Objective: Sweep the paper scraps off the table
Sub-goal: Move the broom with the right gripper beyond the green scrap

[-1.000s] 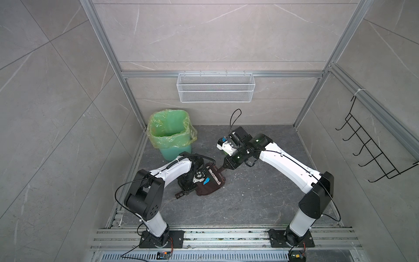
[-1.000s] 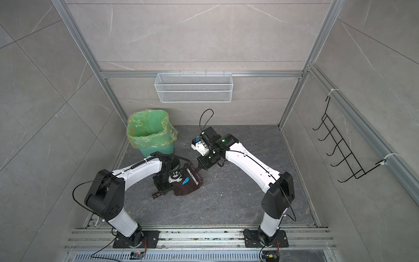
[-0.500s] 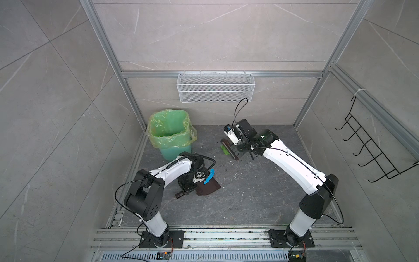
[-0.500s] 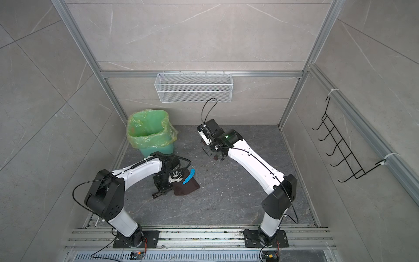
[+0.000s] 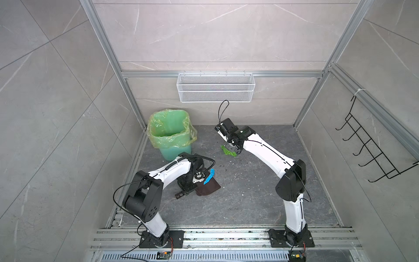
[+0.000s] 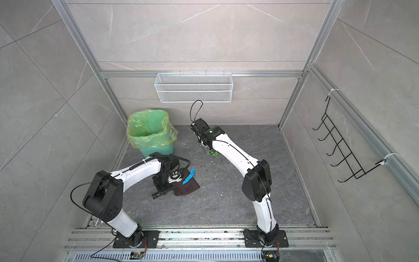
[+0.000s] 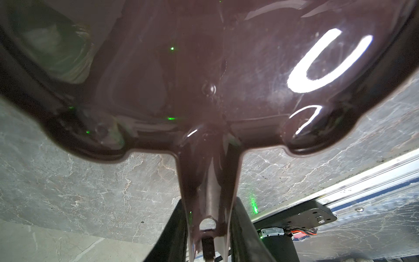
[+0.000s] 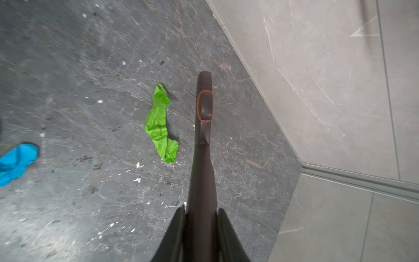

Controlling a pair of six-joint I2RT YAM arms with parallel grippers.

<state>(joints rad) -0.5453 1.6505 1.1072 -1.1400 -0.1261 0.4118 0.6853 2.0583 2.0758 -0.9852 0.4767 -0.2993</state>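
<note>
A crumpled green paper scrap (image 5: 229, 150) (image 6: 212, 153) (image 8: 159, 124) lies on the dark grey table (image 5: 249, 192) towards the back. My right gripper (image 5: 234, 145) (image 8: 201, 217) is shut on a dark brown brush (image 8: 203, 136), which hangs just beside the green scrap, apart from it. A blue paper scrap (image 5: 209, 177) (image 6: 188, 177) (image 8: 15, 161) rests on the far edge of a dark brown dustpan (image 5: 208, 188) (image 7: 204, 68). My left gripper (image 5: 189, 184) (image 7: 208, 226) is shut on the dustpan's handle, and the pan sits low on the table.
A green bin with a plastic liner (image 5: 170, 133) stands at the back left, close behind the left arm. Tiny white crumbs (image 8: 137, 180) dot the table's middle. A wire basket (image 5: 215, 88) hangs on the back wall; hooks (image 5: 367, 147) hang on the right wall.
The right arm has swung the brush away from the dustpan towards the back, beside the green scrap. The blue scrap now lies uncovered on the pan. The left arm has stayed put.
</note>
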